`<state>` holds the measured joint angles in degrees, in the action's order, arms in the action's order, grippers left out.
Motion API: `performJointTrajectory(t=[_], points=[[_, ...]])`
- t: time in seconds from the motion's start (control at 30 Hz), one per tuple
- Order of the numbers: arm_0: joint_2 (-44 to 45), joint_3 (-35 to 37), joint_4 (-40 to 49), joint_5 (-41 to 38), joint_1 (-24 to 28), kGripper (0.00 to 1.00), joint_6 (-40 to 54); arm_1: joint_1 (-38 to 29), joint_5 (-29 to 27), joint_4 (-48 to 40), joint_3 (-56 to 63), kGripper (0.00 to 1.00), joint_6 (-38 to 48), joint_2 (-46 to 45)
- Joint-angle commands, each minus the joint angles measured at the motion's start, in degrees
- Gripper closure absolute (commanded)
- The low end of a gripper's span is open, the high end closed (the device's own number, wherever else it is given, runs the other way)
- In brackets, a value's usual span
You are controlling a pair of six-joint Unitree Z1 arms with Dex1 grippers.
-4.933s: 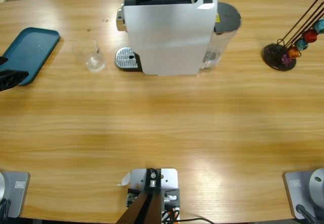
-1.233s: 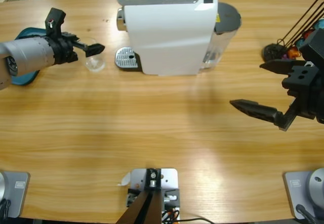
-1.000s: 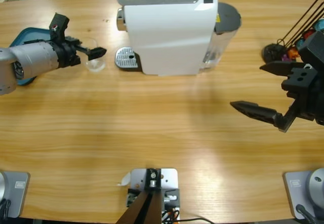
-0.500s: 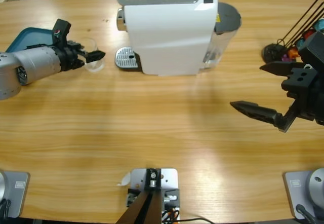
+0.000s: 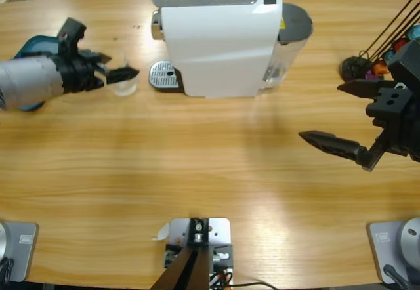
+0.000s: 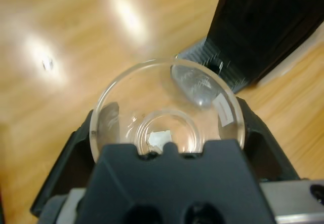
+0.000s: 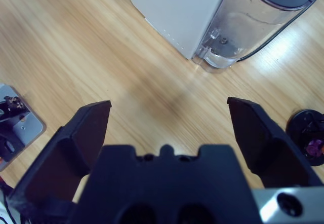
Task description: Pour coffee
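Coffee had not yet been poured: the clear glass (image 5: 122, 80) was held empty in the left gripper, just left of the machine's metal drip tray (image 5: 163, 76) and not under the spout. The white coffee machine (image 5: 220, 41) sat at the far middle of the tabletop, its water tank (image 5: 289, 47) at its right side.

The left gripper (image 5: 117, 73) reached in from the left edge, and its jaws stood on either side of the glass. In the left wrist view the glass (image 6: 167, 120) filled the space between the two black jaws, rim up and empty save for a small pale fleck at its bottom. The jaws already pressed the wall.

The right gripper (image 5: 344, 116) hung well apart over the bare wood on the right, jaws spread wide and gripping nothing, near the capsule stand (image 5: 364, 73).

To my eye the step in hand was the carry of the grasped glass toward the drip tray. The rest of the move, I judged, would call for a firm but gentle hold and a short level carry to the right onto the drip tray, keeping the glass upright and clear of the machine's front.
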<state>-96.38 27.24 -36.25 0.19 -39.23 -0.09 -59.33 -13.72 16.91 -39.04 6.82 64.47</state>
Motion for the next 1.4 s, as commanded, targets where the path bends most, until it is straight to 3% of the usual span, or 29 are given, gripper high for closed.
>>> performJointTrajectory(t=[0.03, 0.3, 0.77, 0.8, 0.83, 0.87, 0.9, 1.07, 1.4], points=[[-5.47, 8.31, 2.87, -3.6, -0.59, 0.667, 2.82, 0.61, 0.54, 1.6, 1.69, 0.0, 0.03, -2.18], [-12.22, 11.66, 1.61, -5.19, -0.59, 0.667, 2.91, 0.62, 0.54, 2.78, 1.78, 0.0, -0.41, -3.39], [-16.6, 14.44, 0.31, -7.21, -0.94, 0.662, 2.99, 1.13, 0.54, 2.74, 1.95, 0.0, -0.58, -3.11], [-16.77, 14.57, 0.31, -7.42, -0.94, 0.616, 2.99, 1.15, 0.54, 2.76, 1.95, 0.0, -0.58, -3.13], [-16.82, 14.67, 0.36, -7.59, -0.96, 0.425, 2.99, 1.19, 0.54, 2.76, 1.95, 0.0, -0.58, -3.13], [-16.79, 14.69, 0.57, -7.86, -0.96, 0.171, 2.99, 1.24, 0.54, 2.76, 1.95, 0.0, -0.58, -3.13], [-16.7, 14.65, 0.92, -8.17, -0.94, 0.046, 2.99, 1.24, 0.54, 2.74, 1.95, 0.0, -0.58, -3.13], [-15.84, 13.0, 1.54, -9.07, -0.96, 0.0, 2.91, 1.33, 0.54, 2.53, 2.04, 0.0, -0.58, -2.85], [-11.02, 11.14, 3.68, -8.89, -0.94, 0.0, 2.92, 1.33, 0.63, 2.23, 2.25, 0.0, -0.58, -2.51]])
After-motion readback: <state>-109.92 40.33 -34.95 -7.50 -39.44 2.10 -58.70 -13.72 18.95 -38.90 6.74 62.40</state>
